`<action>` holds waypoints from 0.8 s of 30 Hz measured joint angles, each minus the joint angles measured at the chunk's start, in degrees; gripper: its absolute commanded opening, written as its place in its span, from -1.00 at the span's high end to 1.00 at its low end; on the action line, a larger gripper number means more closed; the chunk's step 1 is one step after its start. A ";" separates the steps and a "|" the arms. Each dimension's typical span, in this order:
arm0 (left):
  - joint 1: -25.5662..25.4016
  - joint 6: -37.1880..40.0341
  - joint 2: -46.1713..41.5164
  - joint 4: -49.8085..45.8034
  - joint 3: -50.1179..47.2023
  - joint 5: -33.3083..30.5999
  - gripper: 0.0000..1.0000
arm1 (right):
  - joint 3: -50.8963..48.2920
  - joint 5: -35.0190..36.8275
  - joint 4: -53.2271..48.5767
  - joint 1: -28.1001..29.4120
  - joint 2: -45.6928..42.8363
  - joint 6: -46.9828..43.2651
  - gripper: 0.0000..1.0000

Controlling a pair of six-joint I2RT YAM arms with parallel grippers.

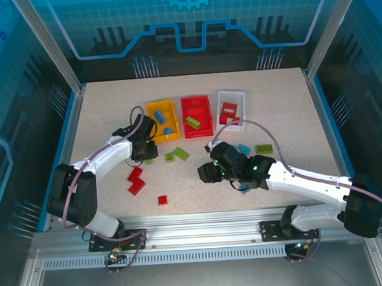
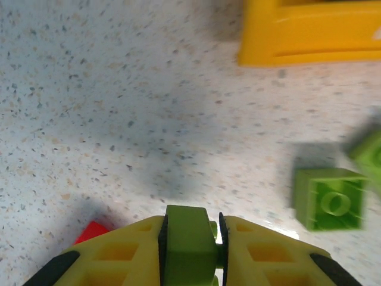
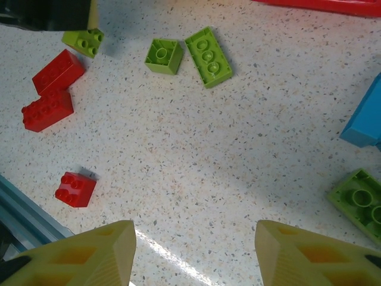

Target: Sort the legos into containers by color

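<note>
Left wrist view, left pincer clamped on green lego, right pincer spread wide over table

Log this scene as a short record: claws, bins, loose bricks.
left claw: shut, held green brick between the fingers
right claw: open, nothing between the fingers
yellow bin: blue bricks inside
red bin: long green brick inside
white bin: red bricks inside
table: loose red bricks, loose green bricks, loose blue bricks
</note>
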 measured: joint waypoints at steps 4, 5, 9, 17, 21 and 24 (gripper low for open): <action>-3.96 -1.68 -0.35 -0.87 7.26 1.38 0.42 | 0.44 1.29 -0.52 -3.10 -0.57 0.79 -0.11; -4.76 -1.90 -0.28 -0.83 9.09 1.75 0.43 | 0.44 1.73 -0.63 -4.22 -0.87 1.18 -0.11; -7.48 -2.51 2.73 -0.35 18.29 3.21 0.42 | 0.57 3.78 -0.70 -9.29 -2.49 3.13 -0.12; -10.05 -3.02 19.63 4.92 36.13 5.55 0.41 | 5.20 4.35 -0.63 -15.63 -2.78 4.52 -0.13; -10.40 -2.99 28.70 5.92 44.06 5.90 0.40 | 5.38 4.11 -0.92 -16.96 -3.06 4.52 -0.14; -10.40 -2.95 33.86 6.29 48.68 5.92 0.36 | 5.35 3.89 -0.94 -17.51 -3.54 4.52 -0.14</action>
